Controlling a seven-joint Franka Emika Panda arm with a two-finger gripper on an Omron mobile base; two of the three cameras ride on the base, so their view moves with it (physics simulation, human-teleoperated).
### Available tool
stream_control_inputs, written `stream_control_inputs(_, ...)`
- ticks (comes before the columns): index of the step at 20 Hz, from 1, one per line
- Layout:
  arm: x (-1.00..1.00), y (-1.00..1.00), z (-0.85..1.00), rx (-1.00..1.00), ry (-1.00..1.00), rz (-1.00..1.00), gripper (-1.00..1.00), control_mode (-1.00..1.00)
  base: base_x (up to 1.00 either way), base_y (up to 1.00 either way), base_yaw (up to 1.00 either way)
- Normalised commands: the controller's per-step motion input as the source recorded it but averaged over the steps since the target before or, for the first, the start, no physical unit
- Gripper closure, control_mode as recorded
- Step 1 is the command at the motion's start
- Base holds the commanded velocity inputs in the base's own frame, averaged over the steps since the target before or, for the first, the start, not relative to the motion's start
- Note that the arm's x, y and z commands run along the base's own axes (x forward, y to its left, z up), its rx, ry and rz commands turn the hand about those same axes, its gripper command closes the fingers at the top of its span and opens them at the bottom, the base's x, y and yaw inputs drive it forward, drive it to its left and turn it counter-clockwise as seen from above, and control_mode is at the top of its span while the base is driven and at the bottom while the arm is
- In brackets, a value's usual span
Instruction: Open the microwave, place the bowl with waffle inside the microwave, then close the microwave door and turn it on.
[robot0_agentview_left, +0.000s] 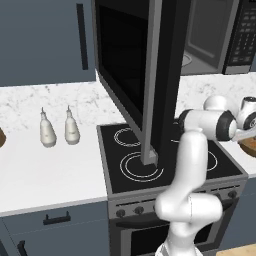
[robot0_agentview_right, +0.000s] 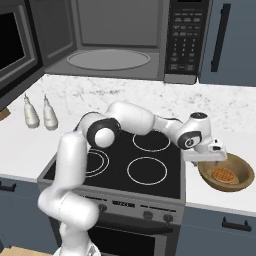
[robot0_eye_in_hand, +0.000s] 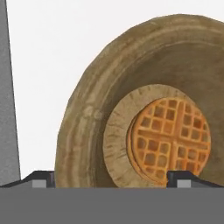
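The microwave (robot0_agentview_right: 120, 40) stands open above the stove, its grey interior and round plate showing. The microwave door (robot0_agentview_left: 135, 65) is swung far out to the left. The tan-brown bowl (robot0_agentview_right: 227, 175) sits on the counter right of the stove, with a golden waffle (robot0_agentview_right: 223, 175) lying inside it. My gripper (robot0_agentview_right: 210, 157) is open and hovers low over the bowl's left rim. In the hand view the bowl (robot0_eye_in_hand: 87, 122) and waffle (robot0_eye_in_hand: 168, 135) are very close. There the gripper (robot0_eye_in_hand: 112, 179) straddles the near wall, one fingertip (robot0_eye_in_hand: 41, 179) outside the rim and the other over the waffle.
The black stovetop (robot0_agentview_right: 145, 160) with white rings lies under my arm. Two white bottles (robot0_agentview_left: 47, 130) (robot0_agentview_left: 71, 127) stand on the white counter to the left. The open door hangs over the stove's left half. Dark cabinets flank the microwave.
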Motion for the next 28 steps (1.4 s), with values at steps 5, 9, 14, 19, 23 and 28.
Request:
stream_control_inputs(5, -0.34, 0.15, -0.44, 0.0, -0.01, 0.09, -1.0, -1.0, 0.0, 0.0, 0.0)
stream_control_inputs(9, -0.22, 0.12, -0.62, 0.0, 0.02, 0.09, -1.0, -1.0, 0.0, 0.0, 0.0)
stream_control_inputs(14, 0.02, 0.14, -0.32, 0.0, 0.01, 0.01, 1.0, -1.0, 0.0, 0.0, 0.0)
stream_control_inputs(19, -0.11, 0.01, 0.02, 0.01, 0.0, 0.03, 1.0, -1.0, 0.0, 0.0, 0.0)
stream_control_inputs(23, -0.88, 0.22, 0.68, 0.0, -0.17, 0.34, 1.0, -1.0, 0.0, 0.0, 0.0)
stream_control_inputs(28, -0.81, 0.38, 1.0, -0.04, -0.24, 0.42, 1.0, -1.0, 0.0, 0.0, 0.0)
